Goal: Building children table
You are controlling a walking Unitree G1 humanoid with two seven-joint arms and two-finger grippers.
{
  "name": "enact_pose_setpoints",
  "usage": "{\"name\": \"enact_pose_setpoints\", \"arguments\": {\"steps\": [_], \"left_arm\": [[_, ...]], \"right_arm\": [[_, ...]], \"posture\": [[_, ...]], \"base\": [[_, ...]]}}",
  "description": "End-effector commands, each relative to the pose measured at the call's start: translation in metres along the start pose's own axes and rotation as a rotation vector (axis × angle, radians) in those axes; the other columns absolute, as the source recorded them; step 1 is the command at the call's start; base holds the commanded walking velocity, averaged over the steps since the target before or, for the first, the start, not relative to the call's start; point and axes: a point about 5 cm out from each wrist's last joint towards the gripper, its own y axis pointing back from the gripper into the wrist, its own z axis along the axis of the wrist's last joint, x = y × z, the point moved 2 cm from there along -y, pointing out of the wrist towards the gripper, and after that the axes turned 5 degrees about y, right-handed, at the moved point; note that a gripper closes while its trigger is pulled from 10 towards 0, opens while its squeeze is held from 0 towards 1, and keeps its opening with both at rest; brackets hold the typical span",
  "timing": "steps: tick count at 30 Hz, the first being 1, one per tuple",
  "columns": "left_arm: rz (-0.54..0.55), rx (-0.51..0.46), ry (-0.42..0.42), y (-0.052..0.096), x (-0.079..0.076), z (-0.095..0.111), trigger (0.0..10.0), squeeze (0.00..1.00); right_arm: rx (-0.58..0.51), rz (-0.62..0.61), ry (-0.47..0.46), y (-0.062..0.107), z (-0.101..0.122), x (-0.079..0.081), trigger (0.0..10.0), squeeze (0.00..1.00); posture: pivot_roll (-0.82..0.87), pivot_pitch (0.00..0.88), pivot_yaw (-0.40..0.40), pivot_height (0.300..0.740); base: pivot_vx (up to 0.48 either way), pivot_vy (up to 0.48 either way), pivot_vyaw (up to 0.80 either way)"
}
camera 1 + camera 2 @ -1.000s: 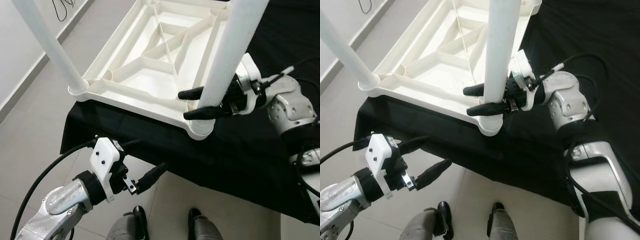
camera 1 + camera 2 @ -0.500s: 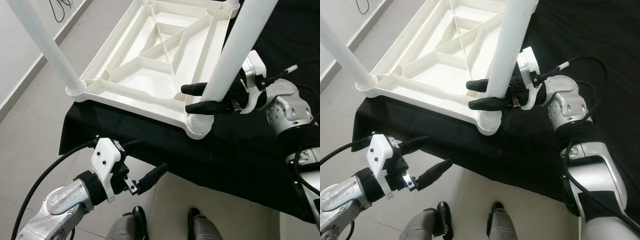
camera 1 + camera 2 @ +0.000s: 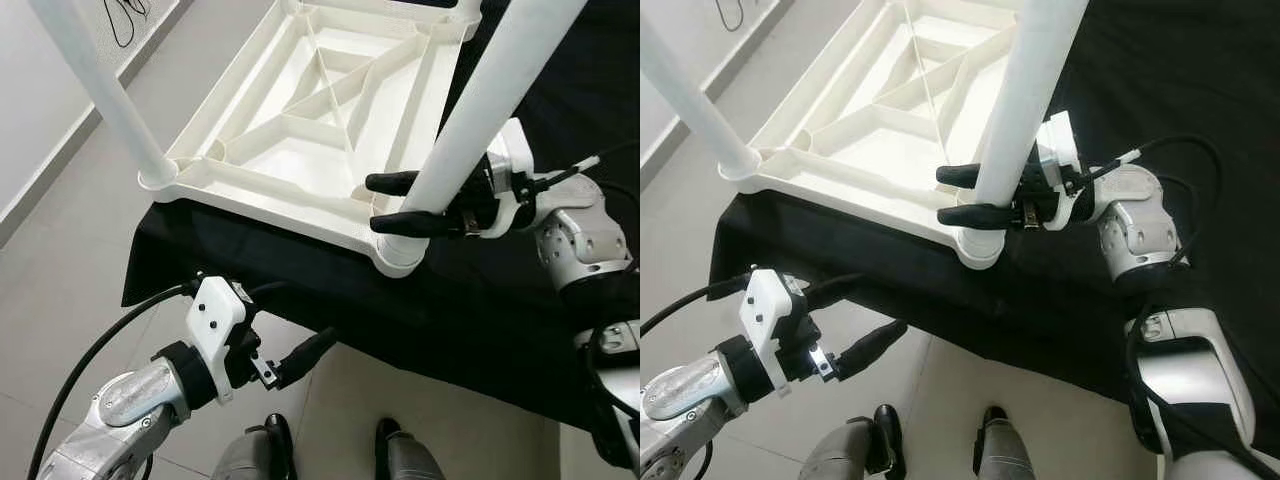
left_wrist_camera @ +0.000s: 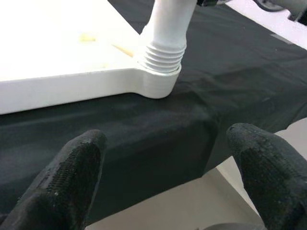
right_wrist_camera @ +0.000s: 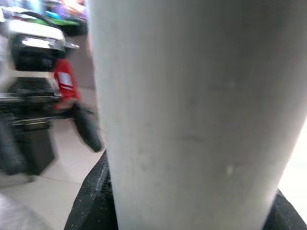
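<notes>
**Leg going into the near-right corner socket**

Left eye view: white tabletop [image 3: 300, 130] lies upside down on a black cloth [image 3: 500, 310] covering a stand, ribs up. Right gripper [image 3: 400, 205] has its two black fingers clamped around the near-right table leg [image 3: 480, 110], just above the corner socket [image 3: 400, 255]. A second leg [image 3: 105, 95] already stands in the near-left corner. Left gripper [image 3: 300, 355] hangs below the cloth's near edge, off the work.

Right eye view: same scene; the held leg leans a little to the right, its base at the socket. A person's feet [image 3: 935, 440] stand on grey floor tiles [image 3: 700, 260].

Left wrist view: left fingers [image 4: 72, 167] are spread wide, holding nothing. Thread ridges [image 4: 160, 57] show above the socket rim, so the leg looks not fully seated (my judgement).

Right wrist view: the leg is pinched between the pads; blurred room clutter behind.

Step in hand: screwing in this leg. Next move probably calls for straightening it and turning further. Nothing blocks the corner; the tabletop is unheld and may shift.
</notes>
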Motion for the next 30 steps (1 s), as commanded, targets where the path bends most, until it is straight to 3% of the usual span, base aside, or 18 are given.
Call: {"name": "enact_pose_setpoints", "arguments": {"steps": [1,11,22,30], "left_arm": [[-0.01,0.015,0.012,0.0,-0.002,-0.006,10.0,0.0],[-0.01,0.007,0.011,-0.003,0.001,-0.008,10.0,0.0],[-0.016,0.007,0.006,-0.005,0.003,-0.01,10.0,0.0],[-0.019,0.01,0.005,-0.005,0.004,-0.01,10.0,0.0]], "right_arm": [[0.174,-0.037,-0.078,0.004,-0.033,0.015,10.0,0.0],[0.289,-0.329,-0.147,0.015,-0.037,0.015,10.0,0.0],[0.326,-0.57,-0.205,0.023,-0.04,0.008,10.0,0.0],[0.352,-0.731,-0.255,0.029,-0.046,0.014,10.0,0.0]], "posture": [[0.01,0.341,0.013,0.74],[-0.01,0.33,0.008,0.74],[-0.02,0.325,0.012,0.74],[-0.02,0.326,0.02,0.74]], "base": [[0.0,0.0,0.0],[0.0,0.0,0.0],[0.0,0.0,0.0],[0.0,0.0,0.0]]}}
